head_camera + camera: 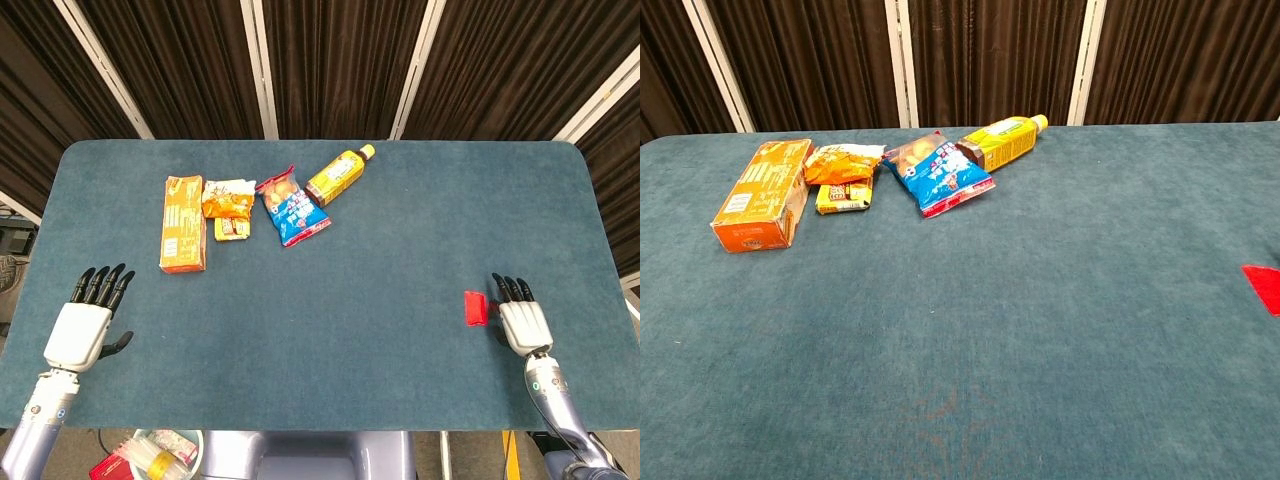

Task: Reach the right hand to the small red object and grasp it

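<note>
A small flat red object [475, 307] lies on the blue table [400, 260] at the right side; in the chest view only its corner [1264, 287] shows at the right edge. My right hand [521, 320] is just right of it, palm down, black fingers straight and apart, holding nothing; its thumb side is close to the red object's right edge, and I cannot tell if they touch. My left hand [86, 324] rests open near the table's front left corner, fingers spread. Only a dark sliver of my right hand shows in the chest view, at the right edge.
At the back left lie an orange box [183, 222], two small orange snack packs [229, 205], a blue snack bag [291, 207] and a yellow bottle [340, 175] on its side. A bin with items [150, 455] sits below the table's front edge.
</note>
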